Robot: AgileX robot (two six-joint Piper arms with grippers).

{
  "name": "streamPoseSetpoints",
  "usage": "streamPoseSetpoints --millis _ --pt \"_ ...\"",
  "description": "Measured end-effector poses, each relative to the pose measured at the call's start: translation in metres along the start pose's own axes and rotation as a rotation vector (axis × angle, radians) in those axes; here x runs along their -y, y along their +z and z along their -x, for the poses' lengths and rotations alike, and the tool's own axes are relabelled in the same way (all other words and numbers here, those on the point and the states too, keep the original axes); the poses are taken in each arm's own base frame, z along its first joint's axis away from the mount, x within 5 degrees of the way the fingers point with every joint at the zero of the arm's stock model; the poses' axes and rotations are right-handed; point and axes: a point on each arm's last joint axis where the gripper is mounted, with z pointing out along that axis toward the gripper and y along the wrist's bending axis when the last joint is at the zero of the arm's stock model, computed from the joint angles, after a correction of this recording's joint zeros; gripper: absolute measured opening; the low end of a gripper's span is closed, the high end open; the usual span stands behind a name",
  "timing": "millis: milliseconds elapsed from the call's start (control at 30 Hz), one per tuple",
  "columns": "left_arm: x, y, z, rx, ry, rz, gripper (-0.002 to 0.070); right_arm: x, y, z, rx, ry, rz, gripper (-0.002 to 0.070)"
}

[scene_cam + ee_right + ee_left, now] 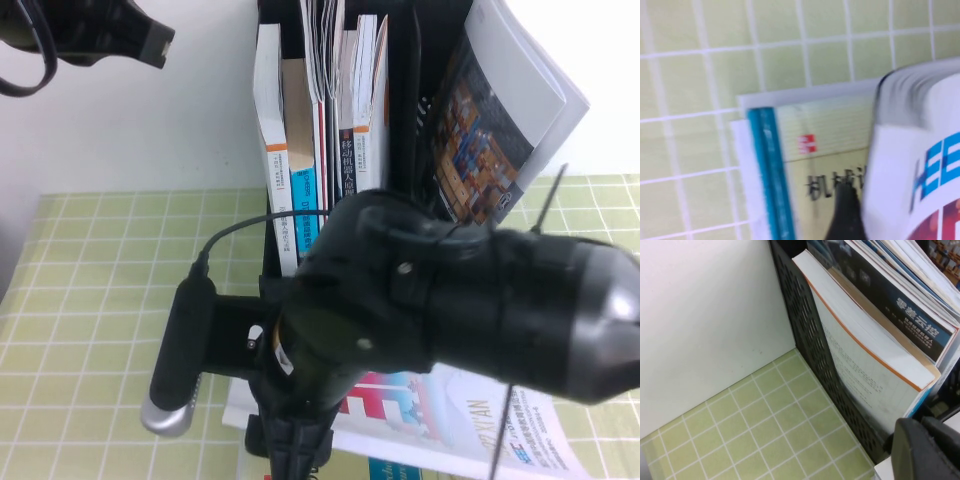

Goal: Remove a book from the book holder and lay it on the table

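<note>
High view: the bench (90, 260), covered in light green cloth with a white grid, is seen across the frame, against a white wall. The right arm (470, 300), a bulky black body, is extended over the near middle of the bench and much behind it is hidden. The book holder (420, 100), a black perforated rack, is stood at the far middle against the wall, with upright books in its compartments and a grey magazine (500, 120) with a colourful photo cover leaned out at its right. The book (470, 425), white-covered with red and blue letters, is tilted and bent, not yet flat, at the near side, under the right arm, partly on a pale yellow-green book (825, 150) with a blue band. The right pincer (290, 440) is held low at the near edge, by the book's left end; its opening cannot be told. The left pincer (150, 40) is held at the far left, high beside the rack; its state cannot be told.
</note>
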Motion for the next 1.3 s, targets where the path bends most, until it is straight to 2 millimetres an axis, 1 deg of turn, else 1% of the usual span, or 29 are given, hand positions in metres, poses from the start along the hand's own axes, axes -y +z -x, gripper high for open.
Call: streamPoseSetpoints --millis 100,233,333,367,400,433,500,533,567,600,667,733,800,900,1067,1133,1167,1233,1267,1300 --pt "0.0 0.0 0.0 -0.002 0.0 0.0 -0.0002 -0.003 -0.019 0.0 0.054 -0.008 0.033 0.0491" --pt "0.0 0.003 -0.003 -0.015 0.0 -0.002 -0.0002 -0.001 -0.051 -0.004 0.117 -0.037 0.009 0.0495" --pt "0.001 0.008 -0.009 -0.039 -0.001 -0.006 -0.0002 -0.001 -0.07 -0.012 0.109 -0.083 -0.01 0.0491" --pt "0.002 0.008 -0.012 -0.045 -0.001 -0.007 -0.0002 0.0 -0.075 -0.016 0.09 -0.092 -0.018 0.048" --pt "0.002 0.009 -0.015 -0.05 -0.001 -0.007 -0.0002 0.0 -0.079 -0.02 0.067 -0.098 -0.025 0.0454" --pt "0.003 0.009 -0.019 -0.055 -0.001 -0.008 -0.0003 0.001 -0.083 -0.024 0.038 -0.099 -0.036 0.041" --pt "0.004 0.009 -0.028 -0.065 -0.002 -0.009 -0.0003 0.003 -0.089 -0.031 -0.018 -0.097 -0.066 0.0288" --pt "0.005 0.009 -0.034 -0.067 -0.003 -0.011 -0.0002 0.004 -0.093 -0.035 -0.04 -0.091 -0.077 0.0202" --pt "0.006 0.007 -0.04 -0.066 -0.009 -0.016 -0.0002 0.005 -0.097 -0.038 -0.056 -0.081 -0.088 0.0132" --pt "0.008 0.004 -0.045 -0.061 -0.015 -0.019 -0.0002 0.006 -0.1 -0.041 -0.064 -0.069 -0.097 0.0095" --pt "0.012 -0.002 -0.061 -0.051 -0.028 -0.033 -0.0002 0.007 -0.111 -0.047 -0.068 -0.028 -0.122 0.0041" --pt "0.015 -0.01 -0.077 -0.034 -0.039 -0.044 -0.0002 0.008 -0.123 -0.052 -0.052 0.021 -0.149 0.0019" --pt "0.02 -0.017 -0.097 -0.027 -0.051 -0.055 -0.0002 0.008 -0.135 -0.056 -0.025 0.068 -0.171 0.001" --pt "0.027 -0.036 -0.127 0.016 -0.074 -0.076 -0.0002 0.007 -0.158 -0.066 0.036 0.136 -0.198 0.0006" --pt "0.041 -0.07 -0.179 0.102 -0.123 -0.138 -0.0002 0.001 -0.211 -0.091 0.201 0.235 -0.25 0.0004" --pt "0.046 -0.081 -0.199 0.14 -0.134 -0.155 -0.0002 -0.002 -0.226 -0.102 0.282 0.258 -0.272 0.0004" --pt "0.049 -0.086 -0.21 0.164 -0.137 -0.162 -0.0002 -0.005 -0.232 -0.11 0.322 0.271 -0.281 0.0004" --pt "0.053 -0.097 -0.228 0.216 -0.139 -0.169 -0.0003 -0.012 -0.237 -0.124 0.382 0.301 -0.291 0.0004" --pt "0.055 -0.101 -0.238 0.241 -0.142 -0.174 -0.0003 -0.016 -0.237 -0.132 0.411 0.319 -0.295 0.0004" --pt "0.056 -0.104 -0.244 0.26 -0.144 -0.177 -0.0003 -0.02 -0.232 -0.139 0.421 0.333 -0.29 0.0003"
